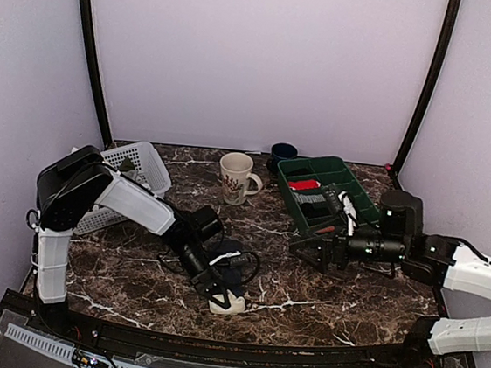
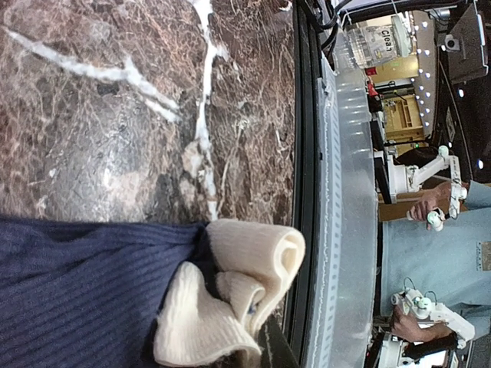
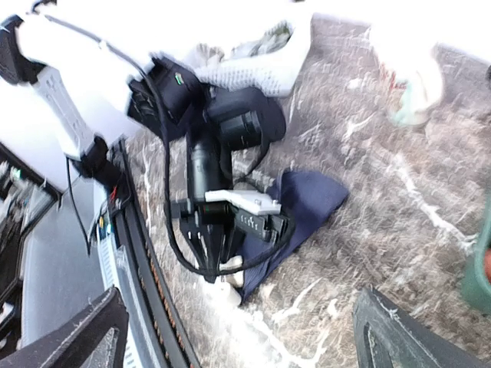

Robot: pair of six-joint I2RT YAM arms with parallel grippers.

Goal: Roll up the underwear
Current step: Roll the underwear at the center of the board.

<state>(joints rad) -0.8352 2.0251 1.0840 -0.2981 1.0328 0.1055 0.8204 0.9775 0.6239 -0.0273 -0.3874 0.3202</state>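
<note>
The underwear (image 1: 235, 269) is a dark navy cloth lying bunched on the marble table near its front edge, under my left gripper. Its cream-white waistband (image 1: 229, 303) sticks out towards the front. In the left wrist view the navy cloth (image 2: 77, 291) fills the lower left and the waistband (image 2: 238, 284) is folded and bunched between the jaws. My left gripper (image 1: 219, 292) is shut on the waistband, low at the table. My right gripper (image 1: 309, 250) is open and empty, hovering to the right of the underwear and apart from it. The right wrist view shows the underwear (image 3: 307, 201) under the left gripper (image 3: 213, 249).
A flowered mug (image 1: 235, 177) stands at mid-back. A white mesh basket (image 1: 133, 168) lies at the back left. A green tray (image 1: 318, 163) with small rolled bundles is at the back right, and a dark blue bowl (image 1: 283, 151) sits behind it. The table's front rail (image 2: 345, 230) is close to the waistband.
</note>
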